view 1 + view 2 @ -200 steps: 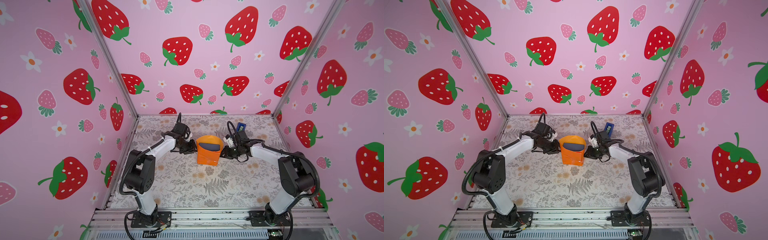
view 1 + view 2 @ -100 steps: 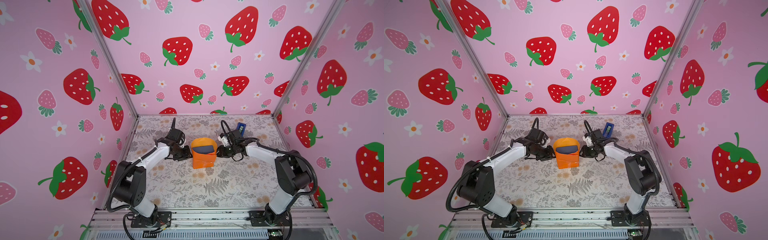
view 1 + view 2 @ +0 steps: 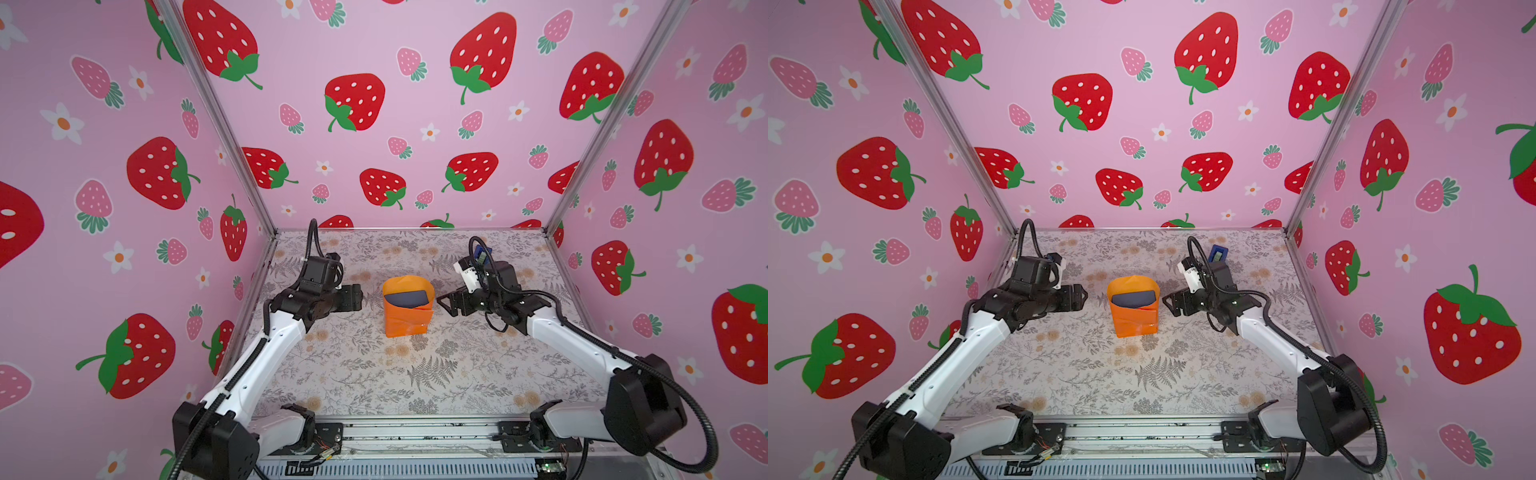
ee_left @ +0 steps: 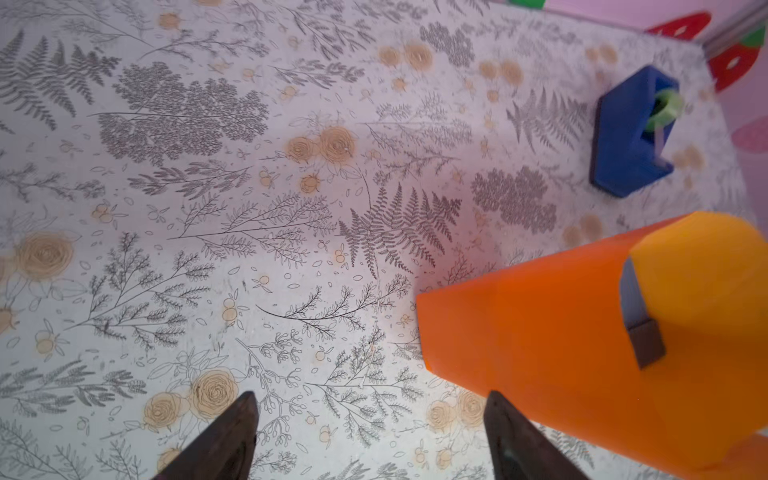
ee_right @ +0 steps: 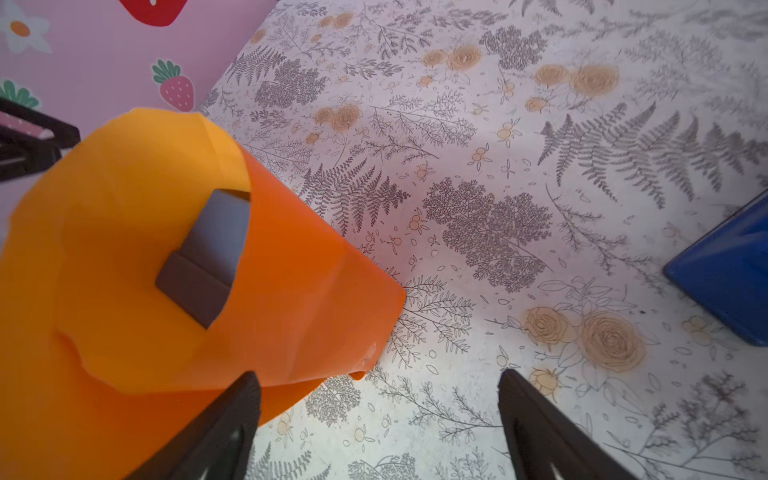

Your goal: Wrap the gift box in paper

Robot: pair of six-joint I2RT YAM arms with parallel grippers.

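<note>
Most of the floral table covering [image 3: 415,374] lies bare around the gift box [image 3: 406,298], which stands mid-table, loosely sheathed in the orange paper [image 3: 407,320] with one dark face exposed. Left gripper [image 3: 356,297] and right gripper [image 3: 443,304] flank the box, jaws spread, holding nothing. Unheld, the paper may spring open or the bundle may topple. The tape dispenser [image 3: 1218,253], behind the box, is partly hidden by the right arm. Paper conceals the box's base.

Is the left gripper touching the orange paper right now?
Apart. In both top views a strip of floral table covering shows between the open left gripper and the paper wrapped round the box.
</note>
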